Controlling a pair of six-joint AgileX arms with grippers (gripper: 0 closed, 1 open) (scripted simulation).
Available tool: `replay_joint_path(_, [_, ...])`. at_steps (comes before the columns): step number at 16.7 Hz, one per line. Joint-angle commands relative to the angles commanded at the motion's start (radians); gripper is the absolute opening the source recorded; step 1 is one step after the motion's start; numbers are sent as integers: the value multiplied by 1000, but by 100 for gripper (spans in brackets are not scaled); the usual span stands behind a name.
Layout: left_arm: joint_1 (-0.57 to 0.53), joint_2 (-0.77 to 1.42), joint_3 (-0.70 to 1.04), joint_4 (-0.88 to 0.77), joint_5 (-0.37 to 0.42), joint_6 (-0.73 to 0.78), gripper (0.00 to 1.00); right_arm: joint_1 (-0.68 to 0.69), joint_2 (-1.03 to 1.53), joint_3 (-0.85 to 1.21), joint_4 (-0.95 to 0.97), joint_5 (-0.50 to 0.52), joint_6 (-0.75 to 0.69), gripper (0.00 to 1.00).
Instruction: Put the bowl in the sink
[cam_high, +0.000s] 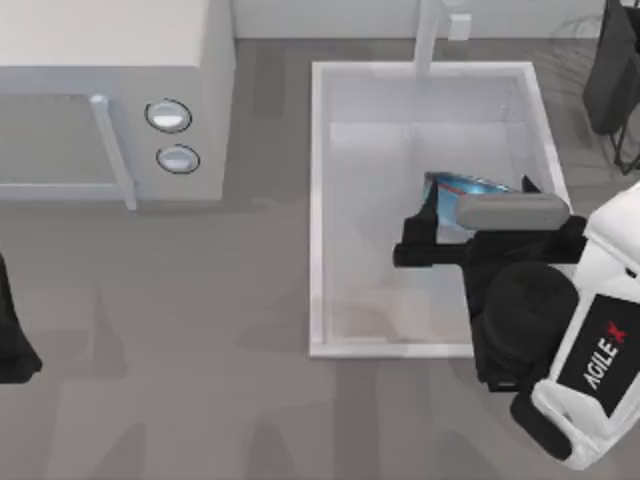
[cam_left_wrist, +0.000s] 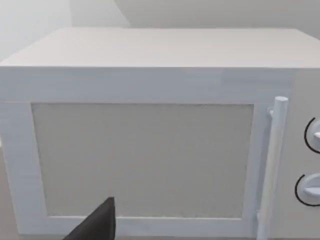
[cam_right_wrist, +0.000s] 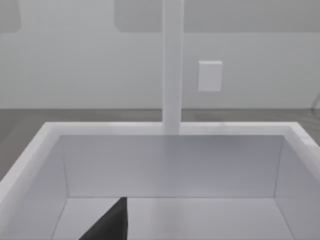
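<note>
The teal-blue bowl (cam_high: 468, 187) with its reddish rim lies inside the white sink (cam_high: 318, 200), toward the sink's right wall. My right arm covers most of it. My right gripper (cam_high: 420, 236) hangs over the basin just in front of the bowl, and its fingers stand apart. In the right wrist view one dark finger (cam_right_wrist: 113, 223) shows above the sink floor, with the faucet (cam_right_wrist: 172, 65) at the far wall. My left gripper (cam_high: 12, 340) is parked at the table's left edge, open.
A white microwave (cam_high: 110, 90) with two round knobs (cam_high: 168, 116) stands at the back left, and its door (cam_left_wrist: 142, 160) faces my left wrist camera. A dark object (cam_high: 612, 80) stands at the back right corner. Grey tabletop lies between microwave and sink.
</note>
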Motion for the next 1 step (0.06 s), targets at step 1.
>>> replay_joint_path(1, [0,0,0,0,0,0,100,0,0,0,0,0,0,100])
